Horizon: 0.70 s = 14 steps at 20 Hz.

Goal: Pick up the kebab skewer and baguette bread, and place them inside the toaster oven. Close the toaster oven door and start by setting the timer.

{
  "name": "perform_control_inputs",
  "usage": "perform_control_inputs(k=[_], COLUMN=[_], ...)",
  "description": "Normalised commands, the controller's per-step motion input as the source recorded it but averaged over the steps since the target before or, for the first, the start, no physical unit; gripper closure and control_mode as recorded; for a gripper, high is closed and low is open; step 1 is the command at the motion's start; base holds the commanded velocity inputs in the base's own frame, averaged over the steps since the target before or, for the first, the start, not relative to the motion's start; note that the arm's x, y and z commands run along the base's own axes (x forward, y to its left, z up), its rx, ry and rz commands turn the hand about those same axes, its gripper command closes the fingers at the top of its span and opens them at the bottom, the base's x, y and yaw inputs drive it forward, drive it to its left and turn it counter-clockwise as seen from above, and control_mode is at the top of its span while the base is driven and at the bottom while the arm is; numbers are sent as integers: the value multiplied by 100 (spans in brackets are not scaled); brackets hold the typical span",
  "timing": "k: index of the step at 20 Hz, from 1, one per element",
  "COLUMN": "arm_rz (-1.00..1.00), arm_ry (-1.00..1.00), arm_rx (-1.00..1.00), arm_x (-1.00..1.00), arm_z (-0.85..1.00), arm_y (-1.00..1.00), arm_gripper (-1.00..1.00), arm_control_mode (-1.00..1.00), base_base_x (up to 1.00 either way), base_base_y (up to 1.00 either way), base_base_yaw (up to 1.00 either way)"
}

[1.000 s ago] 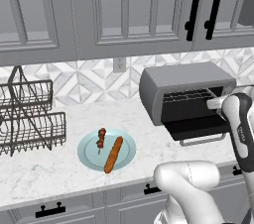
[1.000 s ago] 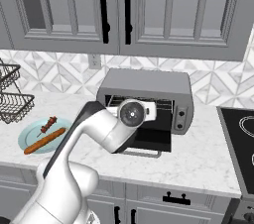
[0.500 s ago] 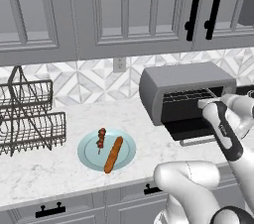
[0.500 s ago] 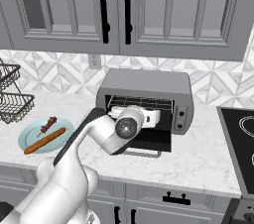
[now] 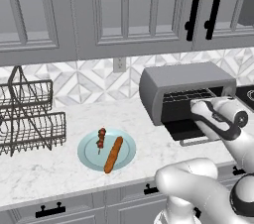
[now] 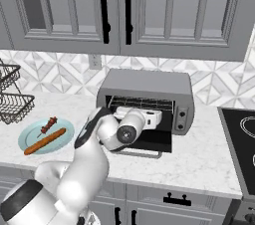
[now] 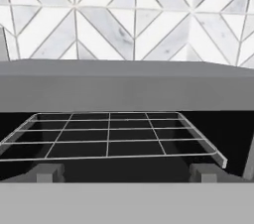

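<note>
The kebab skewer [image 5: 101,138] and the baguette bread [image 5: 113,154] lie side by side on the pale blue plate [image 5: 87,154], close together but, as far as you can see, not touching; the skewer is nearer to the wall and the bread nearer to the counter edge. Neither of them is picked up yet, so the first step of your task is not done. The toaster oven [image 6: 149,85] stands well apart from the plate, to its right along the same counter, and the toaster oven door [image 6: 153,144] is dropped down flat, so the opening is free for the food. The wire rack [image 7: 109,141] inside is bare, which fits this. Your arm reaches toward this opening, and the hand [image 6: 149,118] is just in front of the rack, well apart from the plate. The fingers carry nothing, but you cannot tell how far they are spread, because the hand camera does not show the tips and the base cameras show the hand from behind. My judgement is that you must bring the hand further into the toaster oven, to the rack, next. The white marble counter [image 5: 59,178] carries everything; a dark wire dish rack [image 5: 30,119] stands at the left, patterned tiles cover the wall, grey cupboards hang above, and a black stove top [image 6: 241,144] lies at the right.
</note>
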Motion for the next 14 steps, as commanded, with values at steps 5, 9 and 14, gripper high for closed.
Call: perform_control_inputs(k=[5, 9, 14], arm_rz=[0, 0, 0], arm_ry=[0, 0, 0], arm_rx=[0, 0, 0], arm_x=[44, 40, 29], arm_z=[0, -7, -16], arm_y=[0, 0, 0], arm_gripper=[-100, -100, -100], arm_control_mode=[-100, -100, -100], base_base_x=[0, 0, 0], base_base_y=[0, 0, 0], base_base_yaw=[0, 0, 0])
